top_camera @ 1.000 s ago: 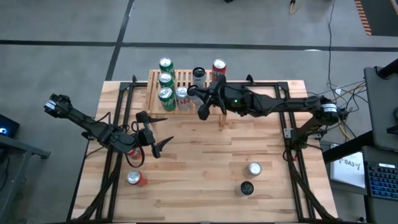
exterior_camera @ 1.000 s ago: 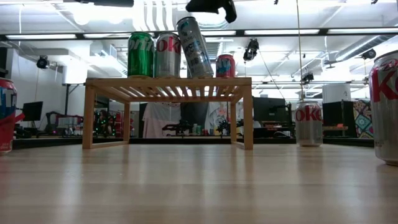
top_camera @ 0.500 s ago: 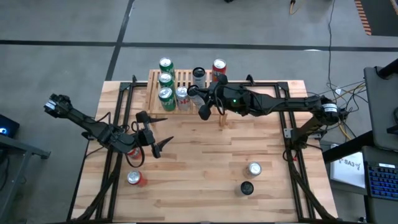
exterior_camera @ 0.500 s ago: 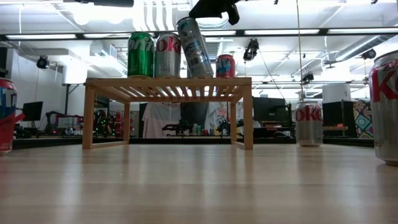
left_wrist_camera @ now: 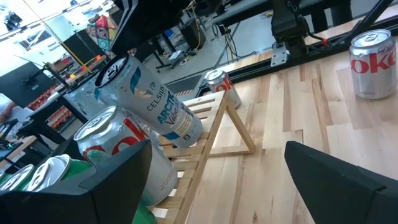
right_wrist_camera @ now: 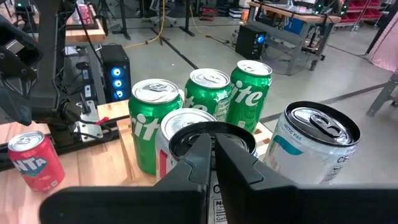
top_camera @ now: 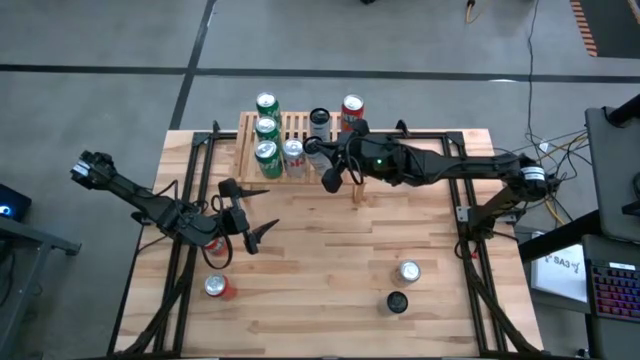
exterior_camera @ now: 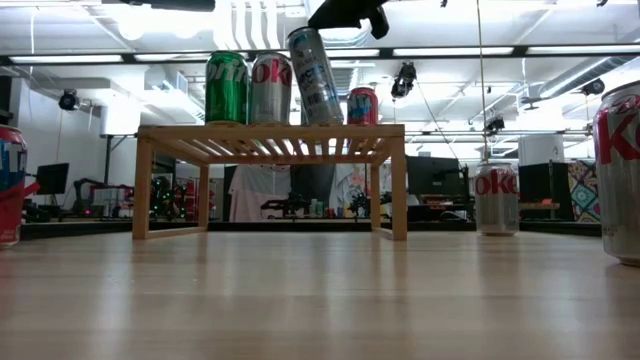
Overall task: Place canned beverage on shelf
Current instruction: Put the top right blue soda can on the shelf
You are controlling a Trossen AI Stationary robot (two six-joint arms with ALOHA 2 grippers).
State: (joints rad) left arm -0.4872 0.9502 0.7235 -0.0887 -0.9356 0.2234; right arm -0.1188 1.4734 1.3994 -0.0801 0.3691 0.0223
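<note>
Right gripper (top_camera: 331, 180), clenched empty, is held just beside the tilted Celsius can (top_camera: 319, 122) on the shelf (top_camera: 296, 127); left gripper (top_camera: 262, 212) is spread open.

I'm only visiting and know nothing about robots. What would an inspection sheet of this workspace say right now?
Surface: plank table, bare wood between things.
Job's things: shelf holds seven cans; Celsius can tilted, the others upright.
Clutter: loose cans on the table, including red can, silver can, dark can.
Grippers: left gripper open, empty, over the table; right gripper shut, empty, at the shelf.
Cables: bundle beside the table's right side.
Surroundings: grey floor; keyboard.
</note>
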